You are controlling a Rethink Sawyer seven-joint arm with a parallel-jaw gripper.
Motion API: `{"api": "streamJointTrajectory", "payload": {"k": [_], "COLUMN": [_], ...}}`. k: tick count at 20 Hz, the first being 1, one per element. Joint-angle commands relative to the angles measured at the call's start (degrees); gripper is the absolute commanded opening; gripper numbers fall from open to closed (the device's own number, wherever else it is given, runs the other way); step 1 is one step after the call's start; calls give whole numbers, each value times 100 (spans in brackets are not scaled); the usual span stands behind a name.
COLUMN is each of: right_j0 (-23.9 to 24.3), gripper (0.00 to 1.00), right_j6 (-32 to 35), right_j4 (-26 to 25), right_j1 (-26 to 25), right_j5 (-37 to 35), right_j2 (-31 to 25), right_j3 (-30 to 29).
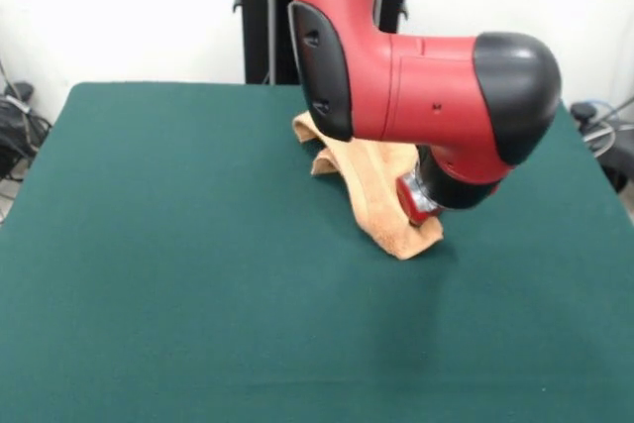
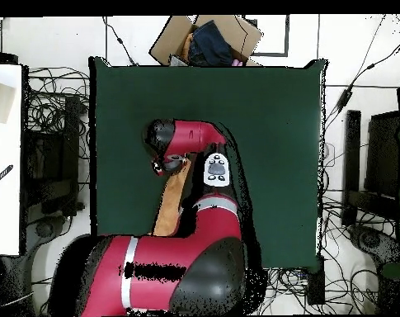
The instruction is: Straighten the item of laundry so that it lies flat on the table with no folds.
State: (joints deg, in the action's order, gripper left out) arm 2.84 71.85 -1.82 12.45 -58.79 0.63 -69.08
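The peach-orange towel (image 1: 381, 190) lies bunched into a narrow, folded strip on the dark green table (image 1: 149, 264), right of centre toward the robot's side. In the overhead view the towel (image 2: 171, 202) runs from beside the arm's head down toward the robot's base, partly under the arm. My gripper (image 1: 418, 207) is low at the towel's near end, mostly hidden under the arm's big red and black wrist. It also shows as a small red part in the overhead view (image 2: 160, 167). I cannot see whether it holds the cloth.
An open cardboard box (image 2: 207, 40) with dark contents stands just past the table's far edge in the overhead view. A white surface (image 2: 3, 157) is at the left, and cables and black equipment (image 2: 376, 165) lie on the floor at the right. The green table (image 2: 277, 124) extends widely around the towel.
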Motion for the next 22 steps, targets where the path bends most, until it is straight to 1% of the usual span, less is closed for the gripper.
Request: {"api": "streamJointTrajectory", "payload": {"k": [1,6,10,16,22], "right_j0": [-109,-112,-128,-131,-160], "gripper": [0,0,0,0,0], "right_j6": [808,743,708,706,690], "right_j4": [-51,-44,-53,-80,-113], "right_j1": [-276,-530,-750,-933,-1142], "right_j5": [-114,-178,-360,-304,-499], "right_j2": [-288,-348,-371,-412,-419], "right_j3": [716,1127,1524,1785,2202]}}
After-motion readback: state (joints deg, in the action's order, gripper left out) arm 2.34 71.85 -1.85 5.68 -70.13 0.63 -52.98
